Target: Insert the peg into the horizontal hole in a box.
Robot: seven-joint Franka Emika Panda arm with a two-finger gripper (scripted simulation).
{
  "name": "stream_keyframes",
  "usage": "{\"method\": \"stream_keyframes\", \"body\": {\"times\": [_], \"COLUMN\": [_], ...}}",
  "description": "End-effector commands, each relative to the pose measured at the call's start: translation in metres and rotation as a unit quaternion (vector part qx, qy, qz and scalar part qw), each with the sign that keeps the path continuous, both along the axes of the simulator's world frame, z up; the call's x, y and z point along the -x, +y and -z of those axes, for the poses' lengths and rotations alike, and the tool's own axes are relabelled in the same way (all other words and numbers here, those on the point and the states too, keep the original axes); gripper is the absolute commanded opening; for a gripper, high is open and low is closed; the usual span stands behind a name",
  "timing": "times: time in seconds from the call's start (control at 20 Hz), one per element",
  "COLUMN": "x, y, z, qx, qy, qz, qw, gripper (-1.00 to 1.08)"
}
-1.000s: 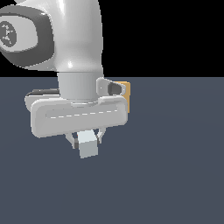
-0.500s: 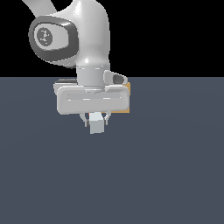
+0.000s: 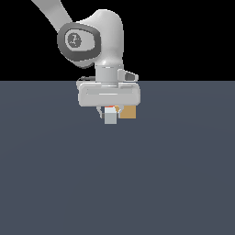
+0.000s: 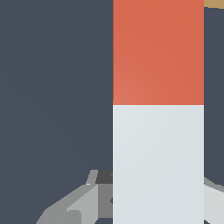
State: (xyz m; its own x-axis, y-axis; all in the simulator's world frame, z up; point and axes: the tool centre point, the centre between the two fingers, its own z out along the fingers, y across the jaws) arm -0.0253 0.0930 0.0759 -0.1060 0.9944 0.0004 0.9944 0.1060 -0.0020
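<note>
Now we have carried the peg (image 3: 110, 115) further back toward the box (image 3: 128, 112), which shows just beside it on the exterior view's right. Our tool (image 3: 110, 113) stays clamped on the peg's white end, red end leading; the hole remains hidden, so alignment is unconfirmed.

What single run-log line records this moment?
pincer: shut on peg | peg: lifted, red end toward box | hole: hidden | insertion: not yet done

One peg (image 3: 110, 116), one box (image 3: 129, 112)
</note>
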Motion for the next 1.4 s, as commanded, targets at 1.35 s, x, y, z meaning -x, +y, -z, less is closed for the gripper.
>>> {"method": "stream_keyframes", "body": {"times": [1.35], "x": [-0.026], "y": [0.05], "z": [-0.011], "qx": [0.0], "qy": [-0.001], "qz": [0.042], "qw": [0.9991], "gripper": [-1.0]}}
